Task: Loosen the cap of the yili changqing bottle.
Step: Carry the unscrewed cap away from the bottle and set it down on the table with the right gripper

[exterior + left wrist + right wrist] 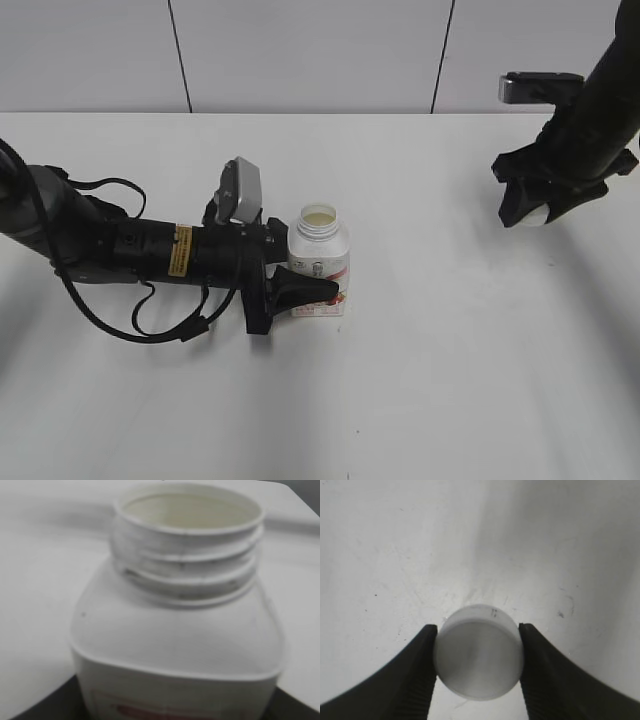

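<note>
Small white squarish plastic bottle (319, 258) stands uncapped, gripped by the left gripper (300, 290).
Its threaded neck is blurred; at 3 o'clock, the right gripper (478, 667) pinches the round white plastic cap (479, 652).

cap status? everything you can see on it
The small round white plastic cap is off the bottle, clamped on opposite sides between the right gripper's two black fingers. Its smooth flat face points at the wrist camera; a tiny dark mark sits near its upper edge. Side ribbing can't be made out. In the exterior view it shows as a white patch under the raised right gripper, far right of the open white squarish bottle.
</note>
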Controlling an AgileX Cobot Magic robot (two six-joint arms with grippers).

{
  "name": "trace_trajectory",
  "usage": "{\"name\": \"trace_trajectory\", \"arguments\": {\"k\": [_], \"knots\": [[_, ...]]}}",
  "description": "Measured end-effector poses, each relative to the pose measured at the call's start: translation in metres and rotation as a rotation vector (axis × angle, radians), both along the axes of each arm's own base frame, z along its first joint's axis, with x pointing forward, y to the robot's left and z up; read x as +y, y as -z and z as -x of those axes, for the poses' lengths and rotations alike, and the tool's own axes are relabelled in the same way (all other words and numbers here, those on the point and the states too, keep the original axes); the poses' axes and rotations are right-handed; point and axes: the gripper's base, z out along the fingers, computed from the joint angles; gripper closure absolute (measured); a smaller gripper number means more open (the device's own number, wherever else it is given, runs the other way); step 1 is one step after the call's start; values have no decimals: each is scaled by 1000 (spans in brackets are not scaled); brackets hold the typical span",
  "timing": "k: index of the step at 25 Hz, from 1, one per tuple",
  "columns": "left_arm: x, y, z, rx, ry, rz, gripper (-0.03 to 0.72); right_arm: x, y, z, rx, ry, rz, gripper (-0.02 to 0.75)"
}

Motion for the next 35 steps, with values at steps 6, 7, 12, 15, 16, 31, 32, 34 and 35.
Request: {"name": "trace_trajectory", "arguments": {"k": [6,7,12,15,16,31,32,34,35], "knots": [[0,0,0,0,0,0,298,-17,28,12,3,127,5,349],[0,0,0,0,0,0,298,-21,32,14,4,144,7,349],[0,0,0,0,0,0,298,-41,38,14,-15,213,12,349],[0,0,0,0,0,0,298,-45,39,12,-34,225,16,349],[0,0,0,0,0,0,298,-46,40,12,-34,227,17,349],[0,0,0,0,1,0,298,-47,52,10,-26,229,27,349],[0,0,0,0,1,0,298,-47,52,9,-28,229,28,349],[0,0,0,0,1,0,298,-47,52,9,-31,230,28,349],[0,0,0,0,1,0,298,-47,52,9,-34,230,28,349]]}}
